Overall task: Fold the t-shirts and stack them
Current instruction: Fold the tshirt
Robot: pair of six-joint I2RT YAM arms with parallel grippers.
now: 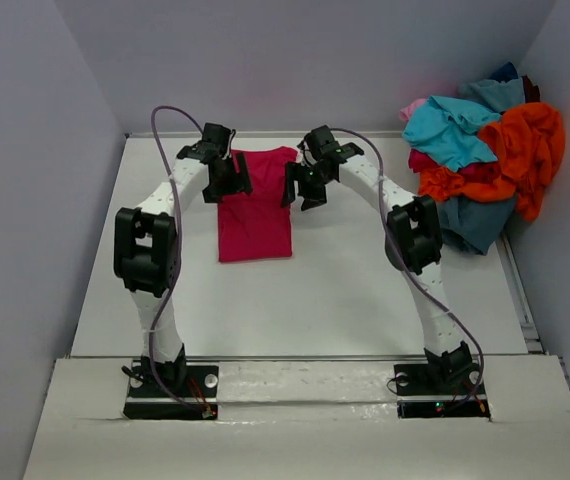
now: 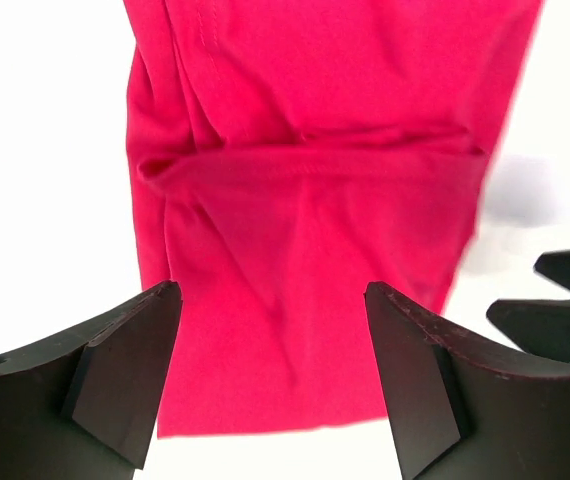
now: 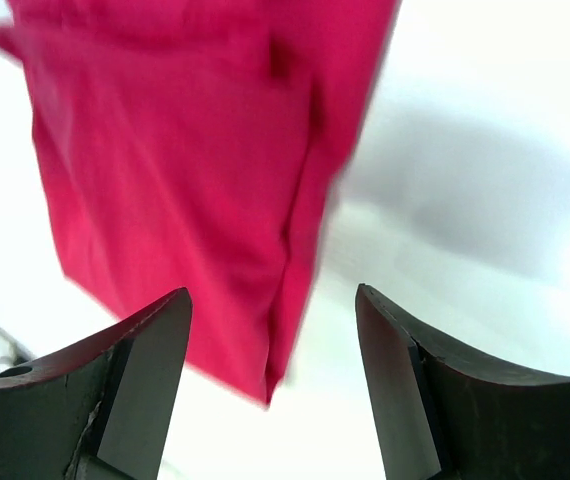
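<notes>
A crimson-magenta t-shirt lies flat on the white table, folded into a long narrow strip. My left gripper hovers over its far left edge and my right gripper over its far right edge. In the left wrist view the t-shirt fills the middle, with a crease across it, and its end edge lies between the open fingers of the left gripper. In the right wrist view the t-shirt shows a folded corner between the open fingers of the right gripper. Neither gripper holds cloth.
A heap of other t-shirts is piled at the back right corner: orange, turquoise, pink and a dark blue one. Grey walls close in the table on three sides.
</notes>
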